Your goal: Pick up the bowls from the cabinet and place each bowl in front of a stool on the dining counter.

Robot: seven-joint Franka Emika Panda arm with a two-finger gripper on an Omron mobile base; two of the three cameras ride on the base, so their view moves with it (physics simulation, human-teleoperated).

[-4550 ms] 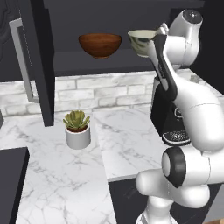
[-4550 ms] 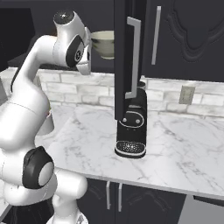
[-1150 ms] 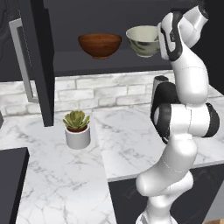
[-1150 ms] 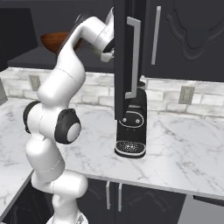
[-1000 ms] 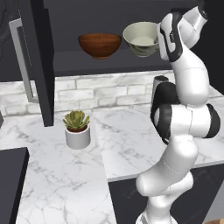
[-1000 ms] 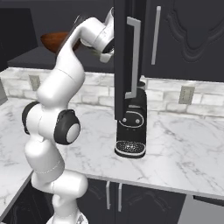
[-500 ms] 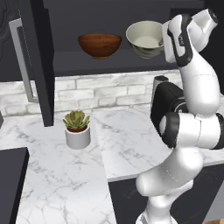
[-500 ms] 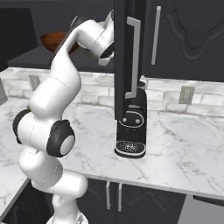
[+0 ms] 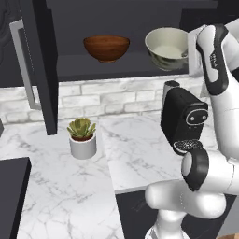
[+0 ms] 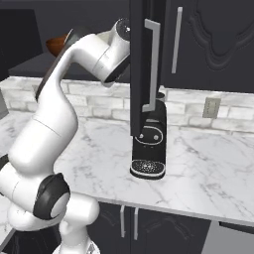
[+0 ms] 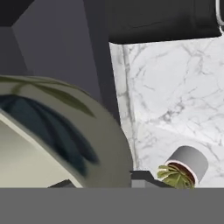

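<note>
Left base view: gripper (image 9: 190,52), nearly shut, is pinching the 3 o'clock rim of the pale bowl (image 9: 167,47), tilted at the cabinet (image 9: 121,70) shelf edge. Hand view: bowl (image 11: 57,135) is looming at 9 o'clock; withdrawing level should be preventing slippage.

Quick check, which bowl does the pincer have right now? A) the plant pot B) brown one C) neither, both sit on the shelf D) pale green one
D: in the left base view the pale green bowl is tilted and raised off the shelf at the arm's hand, and it looms right against the camera in the hand view, while the brown bowl sits flat on the shelf, apart from the arm.
</note>
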